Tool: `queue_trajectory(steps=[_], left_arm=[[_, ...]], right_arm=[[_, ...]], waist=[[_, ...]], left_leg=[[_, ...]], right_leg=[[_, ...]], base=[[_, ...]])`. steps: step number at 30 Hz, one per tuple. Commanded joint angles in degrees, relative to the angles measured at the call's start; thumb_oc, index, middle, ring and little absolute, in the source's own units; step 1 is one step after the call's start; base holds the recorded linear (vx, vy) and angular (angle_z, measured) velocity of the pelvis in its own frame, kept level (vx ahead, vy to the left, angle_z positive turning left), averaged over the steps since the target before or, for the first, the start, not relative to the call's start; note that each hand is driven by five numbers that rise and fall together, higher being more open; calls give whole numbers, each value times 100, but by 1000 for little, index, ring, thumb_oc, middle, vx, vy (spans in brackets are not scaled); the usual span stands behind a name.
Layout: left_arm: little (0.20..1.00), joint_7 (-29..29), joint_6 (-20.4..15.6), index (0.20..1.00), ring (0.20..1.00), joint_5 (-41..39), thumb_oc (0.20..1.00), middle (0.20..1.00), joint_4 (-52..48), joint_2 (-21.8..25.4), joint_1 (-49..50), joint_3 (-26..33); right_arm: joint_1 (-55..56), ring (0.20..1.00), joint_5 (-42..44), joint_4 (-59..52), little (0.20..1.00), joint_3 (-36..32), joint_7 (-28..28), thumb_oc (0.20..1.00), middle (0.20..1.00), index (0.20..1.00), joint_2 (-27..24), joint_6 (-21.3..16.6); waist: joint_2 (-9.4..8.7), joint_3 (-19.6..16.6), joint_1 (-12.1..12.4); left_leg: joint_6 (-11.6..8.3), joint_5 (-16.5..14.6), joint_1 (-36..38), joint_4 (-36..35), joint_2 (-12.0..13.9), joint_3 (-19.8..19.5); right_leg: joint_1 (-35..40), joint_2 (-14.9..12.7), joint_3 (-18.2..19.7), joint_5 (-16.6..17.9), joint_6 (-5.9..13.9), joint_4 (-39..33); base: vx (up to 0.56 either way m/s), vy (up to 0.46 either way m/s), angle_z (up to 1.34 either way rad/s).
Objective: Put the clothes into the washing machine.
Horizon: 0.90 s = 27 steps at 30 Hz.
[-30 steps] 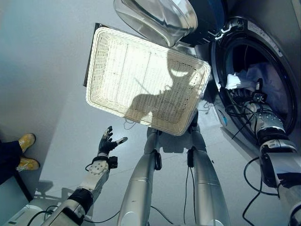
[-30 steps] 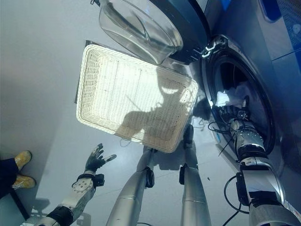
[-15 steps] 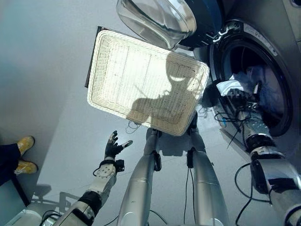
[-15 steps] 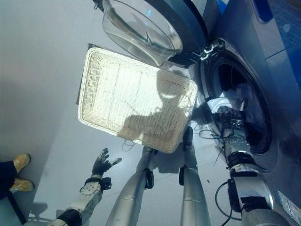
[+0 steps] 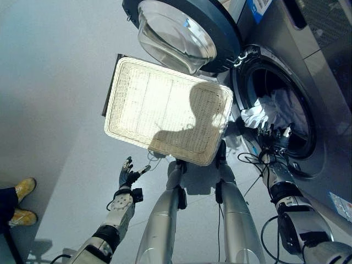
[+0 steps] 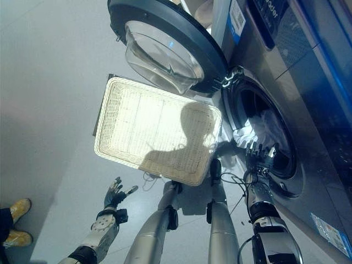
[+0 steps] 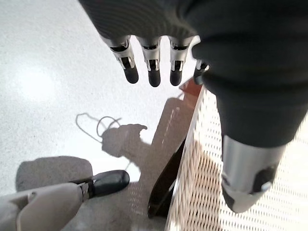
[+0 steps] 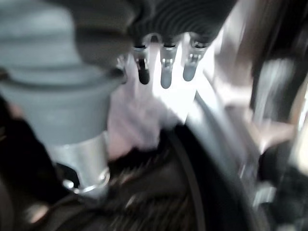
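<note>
The clothes [image 5: 272, 110] sit bunched in the mouth of the washing machine [image 5: 308, 66], a white and pale lilac heap that spills a little over the lower rim of the drum opening. The round door [image 5: 181, 33] stands swung wide to the left. The right hand [image 5: 273, 137] hangs just below the heap at the rim, fingers straight and spread, grasping nothing (its wrist view shows the pale cloth [image 8: 134, 125] just past the fingertips). The left hand [image 5: 128, 175] is released too, hovering over the floor [image 5: 49, 82] beside the near edge of the white woven basket [image 5: 165, 110], which looks to hold no clothing.

The fabric should handle as light, soft and floppy: it will fold and sag rather than keep a shape, and a loose edge could slide back out over the smooth rim. The likely best hold is on the part overhanging the rim, either pinched in a thick fold or pushed deeper with flat fingers. Thin single layers would slip from the fingers more easily than a gathered bunch.

A person's yellow shoes [image 5: 19, 201] stand at the far left.
</note>
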Motion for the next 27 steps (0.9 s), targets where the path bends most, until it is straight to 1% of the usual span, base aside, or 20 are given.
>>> queue_trajectory(steps=[1, 3, 6, 7, 8, 9, 12, 13, 14, 15, 16, 17, 18, 19, 20, 21, 22, 24, 25, 27], left_arm=[[1000, -73, -76, 1000, 1000, 142, 1000, 1000, 228, 0, 227, 168], [1000, -75, -72, 1000, 1000, 148, 1000, 1000, 278, -26, 229, 154], [1000, -125, -111, 1000, 1000, 132, 1000, 1000, 357, -51, 212, 175], [1000, -173, -177, 1000, 1000, 123, 1000, 1000, 429, -71, 202, 191], [1000, -175, -192, 1000, 1000, 120, 1000, 1000, 439, -79, 203, 189], [1000, -193, -232, 1000, 1000, 117, 1000, 1000, 485, -102, 193, 182], [1000, -202, -272, 1000, 1000, 112, 1000, 1000, 558, -142, 163, 179], [1000, -213, -257, 1000, 1000, 148, 1000, 1000, 580, -171, 136, 194], [1000, -210, -264, 1000, 1000, 150, 1000, 1000, 594, -176, 117, 193], [1000, -257, -261, 1000, 1000, 200, 1000, 1000, 628, -179, 130, 229], [1000, -292, -238, 1000, 1000, 217, 1000, 1000, 658, -179, 118, 253], [1000, -302, -225, 1000, 1000, 224, 1000, 1000, 666, -179, 103, 265], [1000, -330, -192, 1000, 1000, 257, 1000, 1000, 687, -178, 109, 280], [1000, -398, -162, 1000, 1000, 265, 1000, 1000, 712, -166, 90, 310], [1000, -513, -21, 1000, 1000, 283, 1000, 1000, 692, -123, 101, 359], [1000, -513, -21, 1000, 1000, 283, 1000, 1000, 692, -123, 101, 359], [1000, -676, 70, 1000, 1000, 248, 1000, 1000, 667, -71, 150, 402], [1000, -871, 125, 1000, 1000, 267, 1000, 1000, 663, -27, 255, 497], [1000, -1041, 192, 1000, 1000, 234, 1000, 1000, 629, 1, 392, 551], [1000, -1076, 205, 1000, 1000, 230, 1000, 1000, 621, 6, 427, 565]], right_arm=[[176, 1000, 143, -259, 1000, -117, 247, 1000, 1000, 1000, 134, -356], [140, 1000, 143, -185, 1000, -84, 89, 1000, 1000, 1000, 143, -275], [103, 1000, 143, 89, 1000, 52, -121, 1000, 1000, 1000, 40, -16], [124, 1000, 143, 392, 1000, 211, -295, 1000, 1000, 1000, -82, 224], [123, 1000, 143, 457, 1000, 247, -328, 1000, 1000, 1000, -110, 277], [141, 1000, -61, 795, 1000, 432, -496, 1000, 1000, 1000, -230, 568], [138, 1000, -974, 1241, 1000, 609, -740, 1000, 1000, 1000, -292, 1034], [114, 1000, -1550, 1509, 1000, 756, -774, 1000, 1000, 1000, -329, 1200], [103, 1000, -1862, 1579, 1000, 789, -740, 1000, 1000, 1000, -339, 1297], [137, 1000, -2460, 1776, 1000, 955, -586, 1000, 1000, 1000, -381, 1357], [155, 1000, -3238, 1878, 1000, 1112, -588, 1000, 1000, 1000, -370, 1386], [158, 1000, -3661, 1909, 1000, 1171, -609, 1000, 1000, 1000, -358, 1356], [196, 1000, -4042, 1967, 1000, 1321, -677, 1000, 1000, 1000, -377, 1244], [238, 1000, -4701, 2033, 1000, 1481, -711, 1000, 1000, 1000, -378, 1124], [378, 1000, -5788, 2049, 1000, 1840, -767, 1000, 1000, 1000, -429, 806], [378, 1000, -5788, 2049, 1000, 1840, -767, 1000, 1000, 1000, -429, 806], [577, 1000, -6809, 1999, 1000, 2138, -1017, 1000, 1000, 1000, -424, 412], [835, 1000, -7597, 1855, 1000, 2327, -1172, 1000, 1000, 1000, -462, 45], [1152, 1000, -8275, 1659, 1000, 2522, -1313, 1000, 1000, 1000, -487, -277], [1225, 1000, -8298, 1605, 1000, 2568, -1365, 1000, 1000, 1000, -486, -351]], waist=[[-33, -72, 115], [-18, -72, 120], [12, -72, 132], [24, -72, 140], [28, -72, 139], [39, -72, 146], [50, -72, 176], [44, -72, 210], [36, -72, 217], [32, -72, 245], [18, -72, 266], [5, -72, 272], [-9, -72, 286], [-39, -72, 293], [-90, -72, 312], [-90, -72, 312], [-157, -72, 326], [-217, -138, 339], [-273, -281, 346], [-284, -312, 343]], left_leg=[[-183, -679, 99, 608, -220, -61], [-175, -667, 173, 552, -217, -61], [-173, -635, 249, 458, -211, -58], [-174, -612, 293, 394, -204, -53], [-175, -604, 300, 379, -202, -52], [-177, -589, 346, 328, -200, -51], [-179, -594, 443, 249, -200, -67], [-181, -587, 479, 235, -199, -75], [-181, -551, 452, 238, -200, -75], [-179, -595, 558, 223, -200, -91], [-180, -598, 611, 225, -200, -109], [-180, -570, 599, 231, -200, -112], [-180, -607, 692, 231, -198, -127], [-186, -592, 730, 249, -196, -138], [-199, -624, 916, 251, -176, -171], [-199, -624, 916, 251, -176, -171], [-218, -636, 1121, 254, -145, -225], [-235, -649, 1310, 218, -109, -263], [-257, -654, 1408, 206, -77, -301], [-261, -656, 1442, 196, -69, -307]], right_leg=[[60, 131, -246, -65, 251, 295], [117, 127, -233, -63, 258, 280], [178, 124, -231, -65, 262, 252], [209, 128, -234, -69, 264, 238], [214, 129, -234, -68, 263, 235], [250, 133, -241, -74, 258, 219], [343, 141, -266, -116, 252, 186], [397, 136, -291, -131, 241, 173], [380, 134, -295, -97, 230, 163], [480, 134, -327, -163, 223, 174], [539, 138, -342, -183, 209, 182], [537, 137, -341, -155, 199, 174], [628, 134, -355, -203, 198, 184], [684, 136, -364, -197, 184, 181], [889, 138, -390, -270, 169, 198], [889, 138, -390, -270, 169, 198], [1120, 143, -404, -328, 151, 215], [1339, 137, -425, -383, 149, 198], [1470, 151, -411, -415, 138, 169], [1509, 155, -411, -427, 134, 164]], base=[[-33, 46, 1], [-11, 35, 2], [-17, 43, 2], [-13, 35, 3], [-13, 37, 3], [0, 0, 0], [0, 0, 0], [0, 0, 0], [-32, 12, 1], [0, 0, 0], [0, 0, 0], [0, 0, 0], [-36, -14, 2], [-16, -36, 1], [-23, -32, 4], [-9, -68, 10], [-17, -62, 10], [17, -83, 6], [50, -69, 3], [35, -38, 4]])
